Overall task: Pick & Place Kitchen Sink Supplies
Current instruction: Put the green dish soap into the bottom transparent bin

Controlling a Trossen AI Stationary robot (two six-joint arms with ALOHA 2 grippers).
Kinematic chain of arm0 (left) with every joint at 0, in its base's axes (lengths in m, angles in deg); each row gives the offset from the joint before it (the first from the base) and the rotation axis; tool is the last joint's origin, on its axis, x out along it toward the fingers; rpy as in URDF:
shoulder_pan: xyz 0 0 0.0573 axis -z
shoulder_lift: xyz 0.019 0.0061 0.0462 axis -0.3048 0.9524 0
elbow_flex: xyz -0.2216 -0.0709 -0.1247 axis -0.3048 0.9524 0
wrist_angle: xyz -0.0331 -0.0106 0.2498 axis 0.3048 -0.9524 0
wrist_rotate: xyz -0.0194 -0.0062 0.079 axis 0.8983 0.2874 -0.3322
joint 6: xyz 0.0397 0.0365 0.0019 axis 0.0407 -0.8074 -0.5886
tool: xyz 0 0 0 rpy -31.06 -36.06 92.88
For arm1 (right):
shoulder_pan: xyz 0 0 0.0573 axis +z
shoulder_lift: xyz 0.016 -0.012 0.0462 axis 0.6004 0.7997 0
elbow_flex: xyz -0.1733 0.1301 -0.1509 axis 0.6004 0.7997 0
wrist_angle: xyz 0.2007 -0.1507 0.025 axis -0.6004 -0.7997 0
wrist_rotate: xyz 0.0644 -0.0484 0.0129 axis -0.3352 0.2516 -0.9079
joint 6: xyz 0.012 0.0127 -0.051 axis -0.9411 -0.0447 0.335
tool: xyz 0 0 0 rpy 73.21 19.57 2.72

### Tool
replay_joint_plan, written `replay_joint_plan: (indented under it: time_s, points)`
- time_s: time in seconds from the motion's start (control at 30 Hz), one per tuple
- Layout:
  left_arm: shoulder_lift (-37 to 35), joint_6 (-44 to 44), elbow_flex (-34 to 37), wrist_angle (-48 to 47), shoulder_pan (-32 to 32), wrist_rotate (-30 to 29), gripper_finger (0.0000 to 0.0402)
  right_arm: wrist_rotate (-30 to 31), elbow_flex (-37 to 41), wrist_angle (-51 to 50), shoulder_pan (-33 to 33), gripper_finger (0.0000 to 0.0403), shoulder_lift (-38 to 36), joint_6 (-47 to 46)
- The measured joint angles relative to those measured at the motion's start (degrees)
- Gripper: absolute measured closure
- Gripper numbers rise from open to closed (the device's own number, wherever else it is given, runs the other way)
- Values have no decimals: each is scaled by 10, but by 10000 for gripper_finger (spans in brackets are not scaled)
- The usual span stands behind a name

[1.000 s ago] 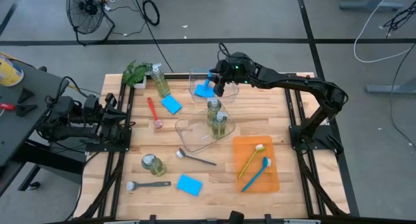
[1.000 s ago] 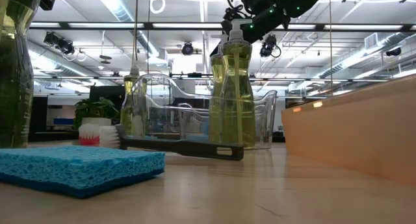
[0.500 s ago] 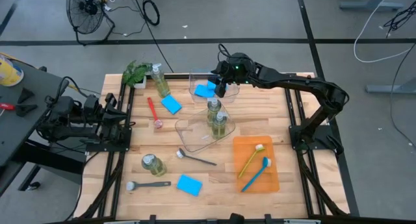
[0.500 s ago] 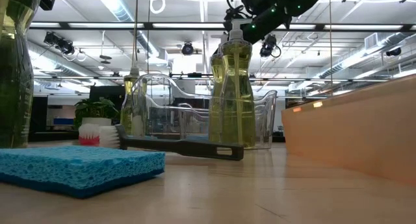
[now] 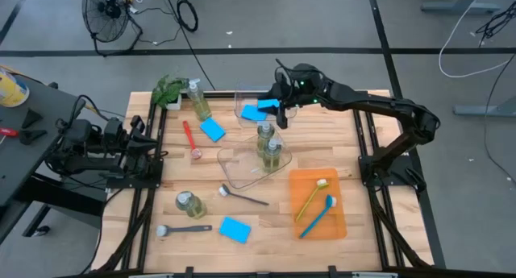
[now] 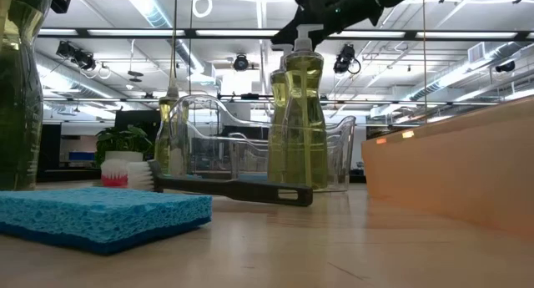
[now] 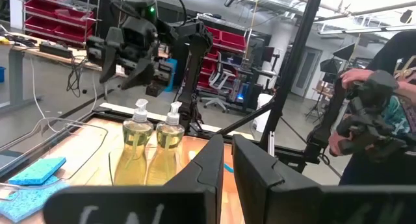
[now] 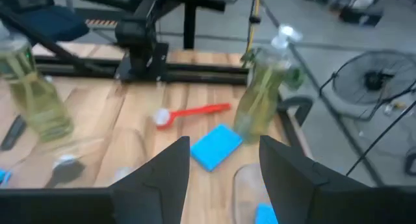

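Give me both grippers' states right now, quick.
Left gripper: shut, holding nothing, parked at the table's left edge.
Right gripper: jaws open and empty, above the far clear bin where two blue sponges lie.

— Where are the sponges (image 5: pixel 213 130) lying?
— Two are sitting in the far bin, one beside the red brush (image 5: pixel 189 138), one at the near edge.
— And the soap bottles (image 5: pixel 268 146)?
— Two are standing upright in the middle bin; others are resting on the table.
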Motion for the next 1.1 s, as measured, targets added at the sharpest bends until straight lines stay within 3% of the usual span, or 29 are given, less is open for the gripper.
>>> replay_joint_plan:
  time_s: [0.43,0.8,1.1]
  points:
    - [0,0,0,0,0,0,365,11,1,-31,8,218,-92,-7]
    - [0,0,0,0,0,0,365,10,117,60,29,218,-184,-51]
    - [0,0,0,0,0,0,365,-37,131,56,33,218,-213,-68]
